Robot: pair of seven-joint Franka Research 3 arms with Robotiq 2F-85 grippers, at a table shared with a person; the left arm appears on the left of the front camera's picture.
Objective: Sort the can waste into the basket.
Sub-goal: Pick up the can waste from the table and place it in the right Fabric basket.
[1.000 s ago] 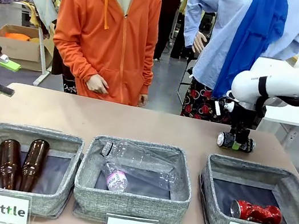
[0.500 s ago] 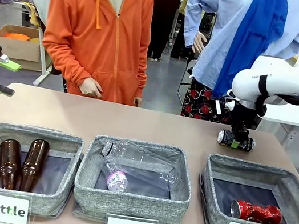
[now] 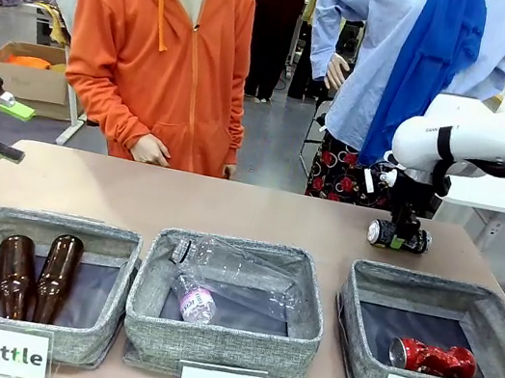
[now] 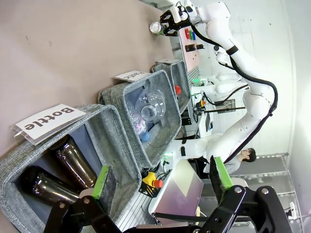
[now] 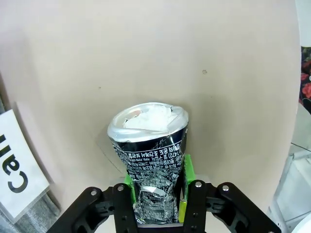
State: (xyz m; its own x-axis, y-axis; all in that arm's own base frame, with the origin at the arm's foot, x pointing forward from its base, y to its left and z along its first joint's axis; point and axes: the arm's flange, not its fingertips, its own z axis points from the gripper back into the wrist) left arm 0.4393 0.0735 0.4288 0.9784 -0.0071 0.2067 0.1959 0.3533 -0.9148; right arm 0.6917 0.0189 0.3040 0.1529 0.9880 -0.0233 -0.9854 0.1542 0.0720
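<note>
On the brown worktop [image 3: 258,214] the grey "Can" basket [image 3: 365,302] holds the red crushed can [image 3: 433,358], while behind it the right end effector [image 3: 400,241] is closed on the black-and-silver crushed can [image 5: 150,162], and the left end effector [image 4: 160,182] has its jaws wide open, holding nothing.

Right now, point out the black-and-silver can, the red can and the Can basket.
black-and-silver can [image 5: 148,145]: right wrist view, printed side wall.
red can [image 3: 433,359]: front view, crushed middle of its body.
Can basket [image 3: 412,284]: front view, far rim.
</note>
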